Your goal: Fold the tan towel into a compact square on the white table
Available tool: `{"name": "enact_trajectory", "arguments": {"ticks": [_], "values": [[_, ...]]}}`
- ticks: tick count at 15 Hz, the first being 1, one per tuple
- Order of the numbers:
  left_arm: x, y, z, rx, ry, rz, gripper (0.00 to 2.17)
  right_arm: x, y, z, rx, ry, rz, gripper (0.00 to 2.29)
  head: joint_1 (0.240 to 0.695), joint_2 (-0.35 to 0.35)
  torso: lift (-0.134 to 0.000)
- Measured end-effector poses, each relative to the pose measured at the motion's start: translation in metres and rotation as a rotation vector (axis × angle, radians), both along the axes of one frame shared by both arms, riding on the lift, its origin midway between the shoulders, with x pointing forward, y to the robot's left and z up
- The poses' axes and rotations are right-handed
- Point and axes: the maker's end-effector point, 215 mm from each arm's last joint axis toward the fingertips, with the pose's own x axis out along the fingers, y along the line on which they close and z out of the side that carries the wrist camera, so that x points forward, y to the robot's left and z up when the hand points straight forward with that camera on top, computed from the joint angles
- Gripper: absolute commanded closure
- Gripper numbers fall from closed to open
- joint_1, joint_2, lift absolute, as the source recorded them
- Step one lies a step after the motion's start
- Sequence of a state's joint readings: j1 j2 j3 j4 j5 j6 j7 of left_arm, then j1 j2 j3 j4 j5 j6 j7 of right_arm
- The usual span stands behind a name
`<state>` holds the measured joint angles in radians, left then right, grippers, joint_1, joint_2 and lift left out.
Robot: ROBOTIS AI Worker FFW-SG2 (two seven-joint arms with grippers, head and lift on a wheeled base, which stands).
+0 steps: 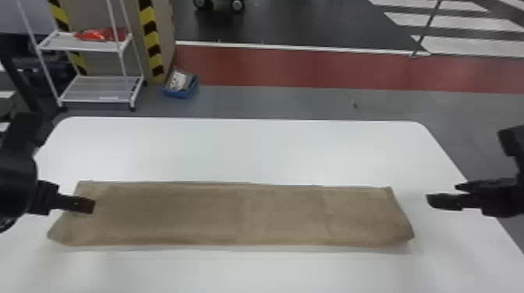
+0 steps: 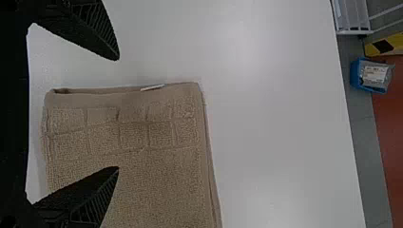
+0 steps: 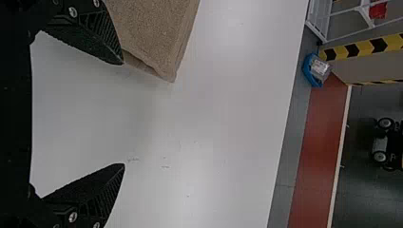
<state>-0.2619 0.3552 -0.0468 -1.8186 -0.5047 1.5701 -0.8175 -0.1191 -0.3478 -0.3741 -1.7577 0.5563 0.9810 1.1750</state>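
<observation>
Stretching from left to right across the white table [image 1: 249, 152], the tan towel [image 1: 234, 214] lies folded into a long, narrow strip rather than a square. Layered edges show at its left end, where a small white tag [image 2: 152, 88] pokes out. The left gripper [image 1: 89, 205] is at that end, its fingers spread wide with nothing between them gripped, one over the cloth and the other past its end. The right gripper [image 1: 442, 194] is just beyond the strip's right end, over the table, its claw likewise wide and empty. Behind the table, a blue bin [image 1: 181, 92] sits on the floor near a white rack [image 1: 97, 89]
</observation>
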Motion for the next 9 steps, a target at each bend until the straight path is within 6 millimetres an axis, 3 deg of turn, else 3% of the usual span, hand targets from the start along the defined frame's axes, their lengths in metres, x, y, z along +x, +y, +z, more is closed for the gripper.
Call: {"name": "enact_trajectory", "arguments": {"ticks": [9], "values": [[0.0012, 0.0013, 0.0018, -0.003, -0.003, 0.002, 0.06, 0.0054, 0.001, 0.0, 0.007, -0.003, -0.001, 0.13, 0.695, -0.09, -0.123]]}}
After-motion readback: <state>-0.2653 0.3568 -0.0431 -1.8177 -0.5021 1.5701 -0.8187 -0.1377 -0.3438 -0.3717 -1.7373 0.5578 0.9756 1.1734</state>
